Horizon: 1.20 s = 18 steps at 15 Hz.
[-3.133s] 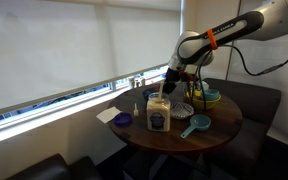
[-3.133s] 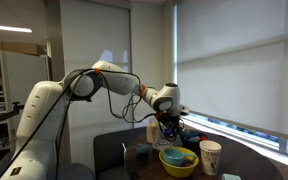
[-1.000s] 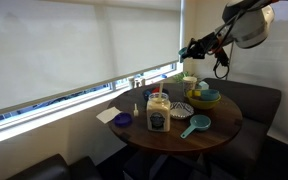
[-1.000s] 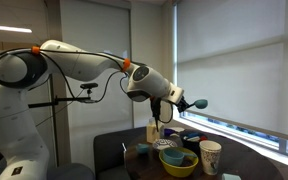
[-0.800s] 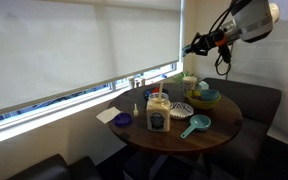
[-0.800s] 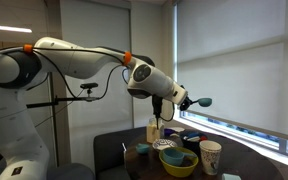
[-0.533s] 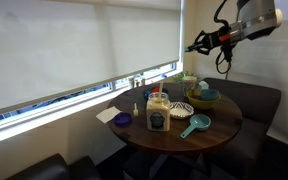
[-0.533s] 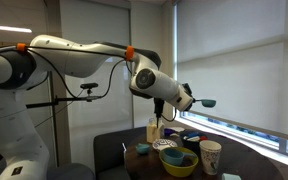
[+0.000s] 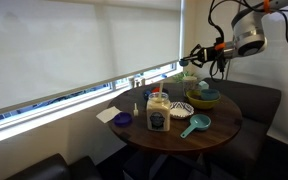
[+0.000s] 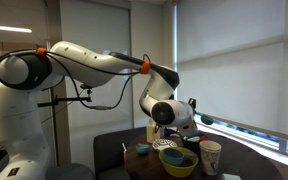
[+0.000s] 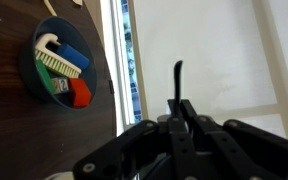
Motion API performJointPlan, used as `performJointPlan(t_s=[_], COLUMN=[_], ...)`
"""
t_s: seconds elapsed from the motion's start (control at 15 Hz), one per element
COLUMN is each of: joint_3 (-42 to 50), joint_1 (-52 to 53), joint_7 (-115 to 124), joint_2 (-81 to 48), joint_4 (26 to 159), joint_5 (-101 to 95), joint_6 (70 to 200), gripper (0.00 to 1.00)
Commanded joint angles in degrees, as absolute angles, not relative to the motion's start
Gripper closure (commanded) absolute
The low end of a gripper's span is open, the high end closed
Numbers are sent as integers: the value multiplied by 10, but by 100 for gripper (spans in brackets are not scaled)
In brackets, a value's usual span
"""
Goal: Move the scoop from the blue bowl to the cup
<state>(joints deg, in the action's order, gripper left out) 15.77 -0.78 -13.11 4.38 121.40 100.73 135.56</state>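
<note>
My gripper [image 9: 202, 53] is shut on the scoop [image 9: 188, 61] and holds it in the air above the far side of the round table. In an exterior view the gripper [image 10: 191, 108] holds the scoop's teal head [image 10: 206, 120] out over the blue bowl [image 10: 177, 160] and the pale cup [image 10: 211, 156]. The blue bowl [image 9: 206, 97] and the cup [image 9: 189, 82] stand at the table's far side. In the wrist view the jaws [image 11: 181, 108] pinch the scoop's thin dark handle [image 11: 178, 80]; its head is hidden.
A white jar, a pale striped bowl [image 9: 181, 109] and a teal ladle-like thing [image 9: 193, 125] stand on the table [image 9: 144, 135]. A dark blue dish with a brush and blocks [image 11: 64, 65] shows below. The window blind is close by.
The arm has risen higher above the table, and the scoop in the gripper has moved up away from the bowls and the cup.
</note>
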Motion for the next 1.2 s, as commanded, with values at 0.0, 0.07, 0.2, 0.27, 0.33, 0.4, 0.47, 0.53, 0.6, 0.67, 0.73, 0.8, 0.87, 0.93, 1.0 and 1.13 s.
performJointPlan(t_s=[0.0, 0.07, 0.2, 0.27, 0.33, 0.4, 0.47, 0.53, 0.6, 0.67, 0.73, 0.8, 0.87, 0.93, 1.0, 1.13], joint_3=[133, 130, 124, 123, 122, 118, 115, 112, 109, 107, 106, 104, 104, 103, 102, 98], joint_1=[-46, -52, -59, -61, -61, -59, -59, -59, -60, -60, -60, -61, -61, -61, -60, -57], joint_7=[-59, -36, -58, -51, -47, -52, -55, -56, -58, -60, -60, -60, -56, -55, -57, -63], joint_2=[2, -5, -1, -6, -9, -6, -6, -7, -9, -10, -12, -13, -14, -13, -11, -4], joint_4=[1210, 1211, 1214, 1213, 1213, 1211, 1210, 1209, 1207, 1206, 1204, 1203, 1203, 1204, 1205, 1209], joint_5=[1030, 1029, 1010, 1011, 1011, 1026, 1043, 1054, 1067, 1078, 1087, 1095, 1099, 1103, 1106, 1115], joint_6=[1293, 1284, 1295, 1293, 1292, 1322, 1353, 1375, 1400, 1418, 1433, 1442, 1444, 1446, 1454, 1472], gripper=[98, 98, 93, 93, 98, 98, 98, 98, 98, 98, 98, 98, 98, 98, 98, 98])
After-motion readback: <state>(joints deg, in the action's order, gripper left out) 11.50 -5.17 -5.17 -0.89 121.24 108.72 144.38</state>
